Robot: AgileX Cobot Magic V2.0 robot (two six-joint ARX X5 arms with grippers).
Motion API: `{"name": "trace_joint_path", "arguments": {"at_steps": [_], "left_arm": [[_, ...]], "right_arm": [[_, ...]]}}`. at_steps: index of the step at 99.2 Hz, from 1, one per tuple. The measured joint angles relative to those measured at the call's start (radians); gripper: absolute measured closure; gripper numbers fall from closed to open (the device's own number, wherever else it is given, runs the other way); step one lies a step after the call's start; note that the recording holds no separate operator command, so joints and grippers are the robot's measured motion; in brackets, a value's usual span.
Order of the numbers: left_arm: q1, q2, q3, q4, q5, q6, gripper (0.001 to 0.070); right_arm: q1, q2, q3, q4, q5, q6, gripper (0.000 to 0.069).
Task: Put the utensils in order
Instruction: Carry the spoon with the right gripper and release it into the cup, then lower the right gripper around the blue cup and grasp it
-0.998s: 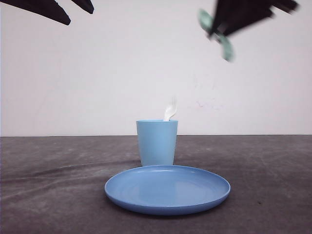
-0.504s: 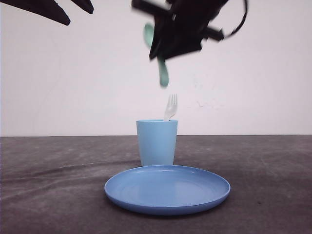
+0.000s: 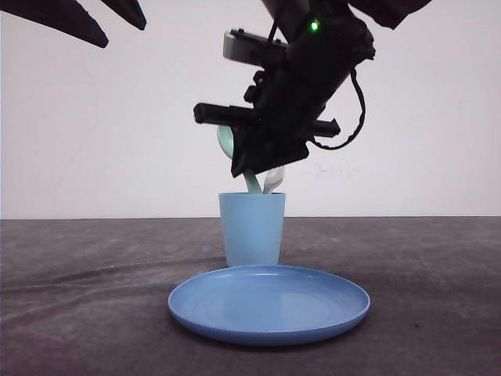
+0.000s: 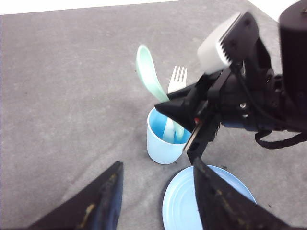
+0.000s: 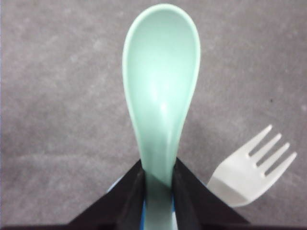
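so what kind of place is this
Probably a lab test bench, not a kitchen: a bare grey table against a blank white wall, holding just a cup and plate, with two robot arms working above.

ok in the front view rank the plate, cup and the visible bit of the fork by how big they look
1. Blue plate, the widest and nearest the camera, so nearness may inflate it.
2. Light blue cup, behind the plate.
3. White fork, just a small bit showing above the cup rim below the right gripper.
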Motion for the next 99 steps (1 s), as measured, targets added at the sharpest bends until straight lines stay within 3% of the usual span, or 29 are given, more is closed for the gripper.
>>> {"name": "trace_joint_path", "arguments": {"at_steps": [25, 47, 71, 78, 90, 99], "left_arm": [[0.0, 0.0, 0.0, 0.0, 0.0, 0.0, 0.0435], [0.0, 0.0, 0.0, 0.0, 0.0, 0.0, 0.0435], [0.0, 0.0, 0.0, 0.0, 0.0, 0.0, 0.0435], [0.0, 0.0, 0.0, 0.0, 0.0, 0.0, 0.0435], [0.0, 0.0, 0.0, 0.0, 0.0, 0.0, 0.0435], [0.0, 0.0, 0.0, 0.0, 0.0, 0.0, 0.0435]], "right_arm": [[0.0, 0.0, 0.0, -0.005, -0.001, 0.024, 0.0398], [0.008, -0.032, 0.0, -0.078, -0.002, 0.026, 0.0377], [0.042, -0.241, 0.0, -0.21, -0.002, 0.027, 0.0365], [0.054, -0.301, 0.0, -0.282, -0.002, 0.033, 0.0286], [0.077, -0.381, 0.0, -0.416, -0.002, 0.063, 0.0068], [0.09, -0.414, 0.0, -0.506, -0.002, 0.097, 0.0011]]}}
